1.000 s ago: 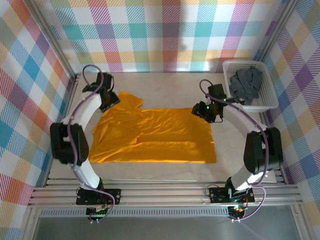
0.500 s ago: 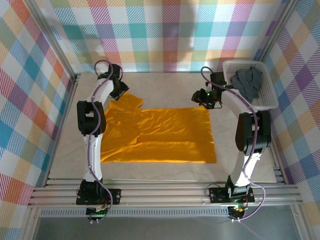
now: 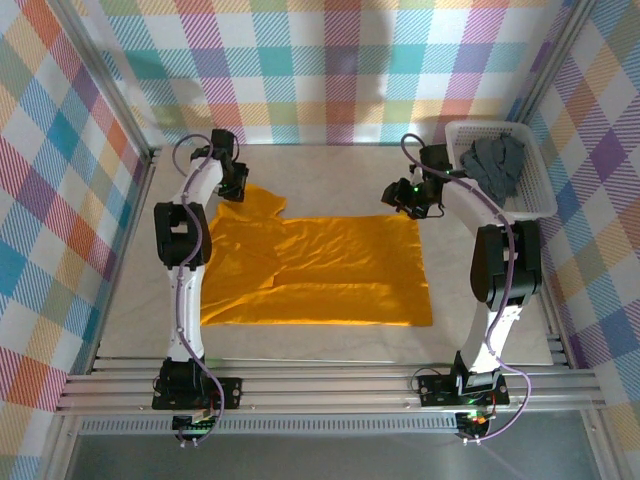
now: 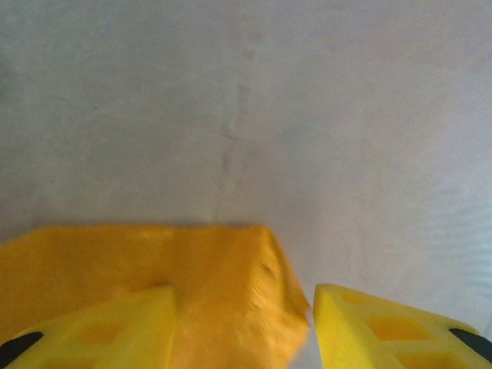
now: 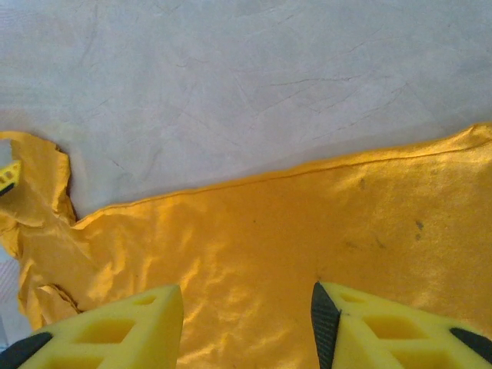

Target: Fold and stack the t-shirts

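Orange-yellow t-shirt [image 3: 320, 270] lies spread flat in the middle of the table [image 3: 120, 300]. Left gripper [image 4: 242, 296]: jaws apart, far-left sleeve tip between them, not pinched. Right gripper [image 5: 246, 292]: jaws apart over the shirt's far edge. Dark grey t-shirt [image 3: 492, 165] sits bunched in the white basket [image 3: 500, 214], far right.

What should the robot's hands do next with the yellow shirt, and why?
Probably pinch the orange t-shirt along its far edge with both grippers. The left gripper straddles its far corner, jaws apart; the right gripper hovers open over that edge.
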You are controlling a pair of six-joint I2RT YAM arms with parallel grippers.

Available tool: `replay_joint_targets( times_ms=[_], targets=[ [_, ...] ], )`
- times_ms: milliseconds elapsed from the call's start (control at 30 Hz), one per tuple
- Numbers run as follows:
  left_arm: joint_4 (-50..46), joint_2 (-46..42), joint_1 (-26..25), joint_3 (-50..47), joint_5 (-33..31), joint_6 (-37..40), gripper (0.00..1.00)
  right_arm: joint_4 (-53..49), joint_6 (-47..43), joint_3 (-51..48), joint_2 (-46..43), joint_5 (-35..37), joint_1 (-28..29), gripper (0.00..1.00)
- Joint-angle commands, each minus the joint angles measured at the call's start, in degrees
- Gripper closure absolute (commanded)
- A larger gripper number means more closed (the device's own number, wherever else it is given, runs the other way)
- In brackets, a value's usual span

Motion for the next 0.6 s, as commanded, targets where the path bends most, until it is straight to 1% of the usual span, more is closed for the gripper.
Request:
replay_joint_targets(
  times_ms=[0,67,133,233,400,500,567],
  targets=[
    [1.23,3.22,0.68,1.43,2.64,-5.59,0.50,-0.31,-0.35,-1.14,-3.31,-1.61,0.04,0.52],
    [2.31,4.66,0.75,2.15,3.25,-6.16,0.51,-0.06,-0.40,-1.66,-3.67,-1.41,0.04,0.52],
    [3.69,5.47,0.99,2.51,4.34,-6.09,0.55,0.52,-0.33,-2.48,-4.09,-1.18,0.04,0.52],
    [6.08,5.40,1.14,2.50,5.81,-4.63,0.68,1.01,-0.32,-2.79,-3.93,-0.79,-0.15,0.52],
    [6.99,4.46,1.22,2.59,8.19,-2.97,0.86,0.74,-0.23,-1.08,-2.14,-0.22,-0.99,0.52],
    [5.97,2.91,1.38,1.72,8.80,-0.99,0.99,-1.04,-0.15,1.15,-0.37,2.82,-1.74,0.52],
    [6.13,0.98,1.49,-0.57,8.85,-0.26,1.00,-2.36,1.15,2.58,1.31,5.41,-2.86,0.52]
  ],
)
